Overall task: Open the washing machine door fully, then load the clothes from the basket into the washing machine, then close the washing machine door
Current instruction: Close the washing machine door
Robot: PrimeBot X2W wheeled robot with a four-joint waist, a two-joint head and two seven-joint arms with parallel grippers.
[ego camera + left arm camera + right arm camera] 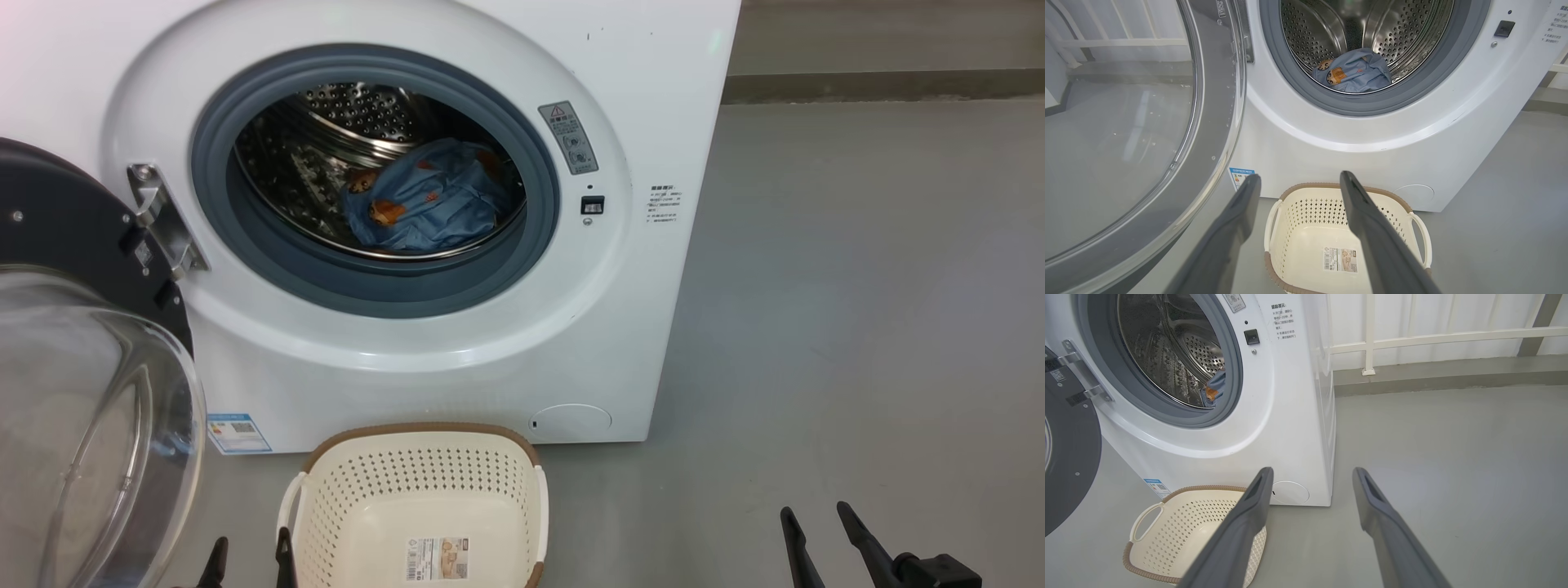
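Left gripper (251, 549) sits low with its fingers spread wide, holding nothing; the right gripper (815, 516) is likewise wide and empty, over bare floor (857, 286). Just right of the left gripper stands the basket (412, 474), a paper label (437, 558) on its bottom. To that gripper's left the door (73, 392) hangs swung open, its glass bowl close by. Ahead of and above the left gripper is the washer (653, 122); the clothes (424, 208) lie in its drum (359, 114), behind the grey gasket (539, 204). The right gripper is well apart from basket and washer, off to their right.
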